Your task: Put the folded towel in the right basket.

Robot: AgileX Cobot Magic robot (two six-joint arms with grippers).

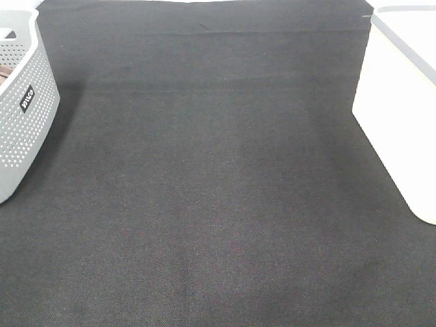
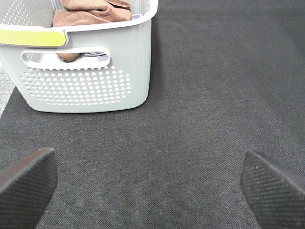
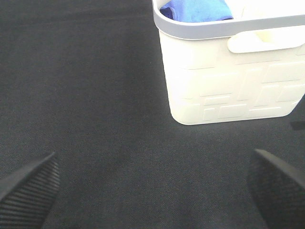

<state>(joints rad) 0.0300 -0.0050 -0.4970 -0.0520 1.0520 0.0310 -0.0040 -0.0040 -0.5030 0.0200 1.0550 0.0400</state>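
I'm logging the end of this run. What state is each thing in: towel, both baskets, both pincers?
Towel: inside the white basket, only partly visible over the rim.
White basket: upright on the mat, holding the towel.
Grey basket: upright on the mat, brown cloth inside.
Left pincer: open, empty, above the mat.
Right pincer: open, empty, above the mat.

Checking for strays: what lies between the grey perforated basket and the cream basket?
Nothing: the exterior high view shows only bare dark mat between the grey perforated basket and the right basket.
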